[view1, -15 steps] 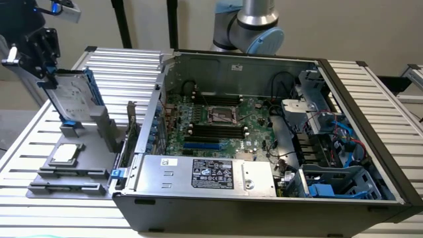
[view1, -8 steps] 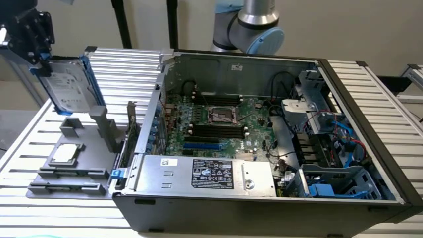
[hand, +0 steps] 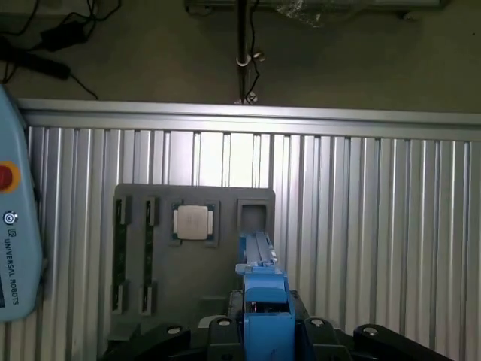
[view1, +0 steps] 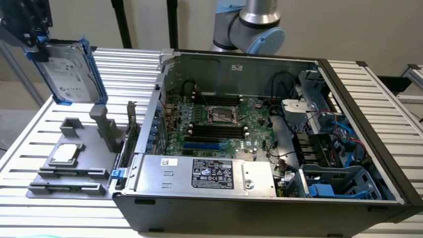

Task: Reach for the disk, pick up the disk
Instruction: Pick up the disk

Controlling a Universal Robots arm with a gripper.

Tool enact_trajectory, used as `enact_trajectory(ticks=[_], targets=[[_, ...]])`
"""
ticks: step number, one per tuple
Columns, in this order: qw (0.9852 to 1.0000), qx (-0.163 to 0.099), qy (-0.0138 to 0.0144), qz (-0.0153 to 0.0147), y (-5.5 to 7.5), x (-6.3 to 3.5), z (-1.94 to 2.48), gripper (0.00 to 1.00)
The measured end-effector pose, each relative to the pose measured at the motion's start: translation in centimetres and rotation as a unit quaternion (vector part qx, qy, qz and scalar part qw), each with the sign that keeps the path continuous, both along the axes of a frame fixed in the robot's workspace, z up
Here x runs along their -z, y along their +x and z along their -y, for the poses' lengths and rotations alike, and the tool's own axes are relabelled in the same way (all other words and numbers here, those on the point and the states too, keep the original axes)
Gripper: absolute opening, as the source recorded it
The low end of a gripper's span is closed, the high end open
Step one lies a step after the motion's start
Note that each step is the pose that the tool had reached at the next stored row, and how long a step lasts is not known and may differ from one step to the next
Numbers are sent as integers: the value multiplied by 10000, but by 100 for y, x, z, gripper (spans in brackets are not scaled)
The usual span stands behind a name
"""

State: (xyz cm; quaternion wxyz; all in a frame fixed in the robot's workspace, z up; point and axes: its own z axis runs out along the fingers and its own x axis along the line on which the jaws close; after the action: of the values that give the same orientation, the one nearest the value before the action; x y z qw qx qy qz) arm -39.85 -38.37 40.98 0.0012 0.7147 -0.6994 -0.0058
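The disk (view1: 71,69) has a dull silver-grey metal face with a white paper label, and its edging frame is smooth blue plastic. The tool (view1: 34,44) is matt black. The table (view1: 126,64) is ribbed aluminium with a satin sheen. The fixture tray (view1: 79,126) is matt grey plastic, and the processor chip (view1: 65,153) has a smooth, bright metal lid. The computer case (view1: 264,213) is matt dark outside and bare grey sheet metal within. Its motherboard (view1: 218,119) is glossy green. The robot arm (view1: 254,25) is smooth silver metal with pale blue plastic caps.
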Motion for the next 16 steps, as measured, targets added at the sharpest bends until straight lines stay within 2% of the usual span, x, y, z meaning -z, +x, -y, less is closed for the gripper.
enact_trajectory(ticks=[6, 16], targets=[[10000, -10, 11, 1, 168, -271, 49, 33], [10000, -10, 31, -2, 562, -702, 182, 33]])
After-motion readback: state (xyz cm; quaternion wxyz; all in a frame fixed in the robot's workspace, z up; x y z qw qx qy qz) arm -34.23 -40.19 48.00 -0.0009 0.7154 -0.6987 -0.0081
